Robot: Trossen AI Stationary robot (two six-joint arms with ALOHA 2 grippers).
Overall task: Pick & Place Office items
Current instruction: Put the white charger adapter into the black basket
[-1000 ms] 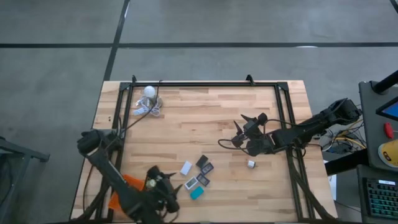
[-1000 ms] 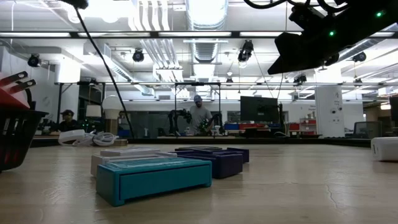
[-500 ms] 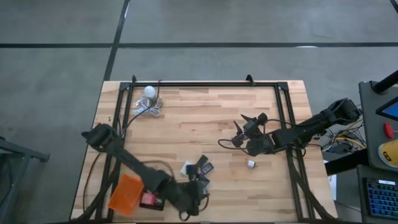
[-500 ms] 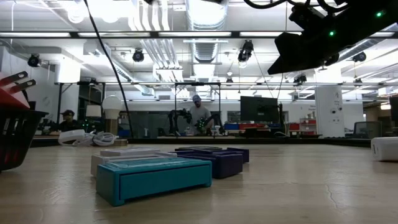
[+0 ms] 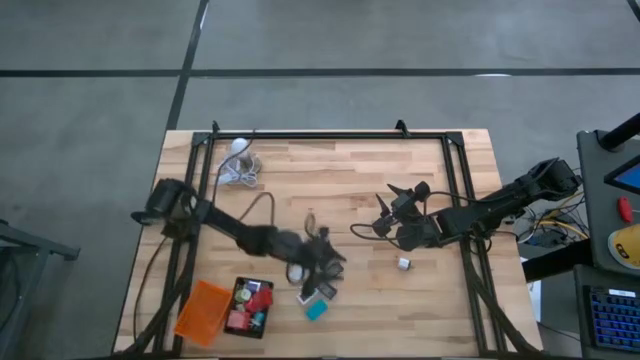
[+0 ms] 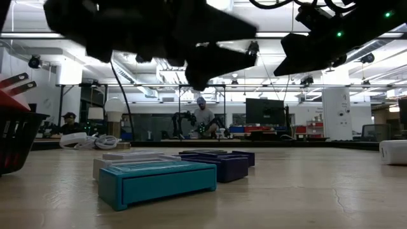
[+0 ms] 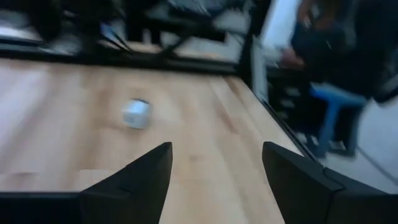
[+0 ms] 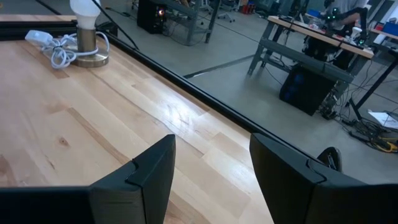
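Several tiny office items lie flat on the wooden table near its front middle: a teal piece, dark pieces and purple ones. A white cube rests apart to their right. More pieces sit in the black tray. My left gripper hovers open over the cluster, nearly level, with nothing between its fingers. At the middle right, my right gripper hangs above the table, open and holding nothing.
An orange tray lies beside the black one at the near left. A white bulb with a coiled cord stands at the far left corner. A black frame runs along the table's edges. A person stands in the room beyond.
My left arm has swept from the near left corner, above the trays, toward the table's middle, and now reaches over the cluster of items. Its gripper has tipped up from pointing down to nearly level. Both trays now show uncovered.
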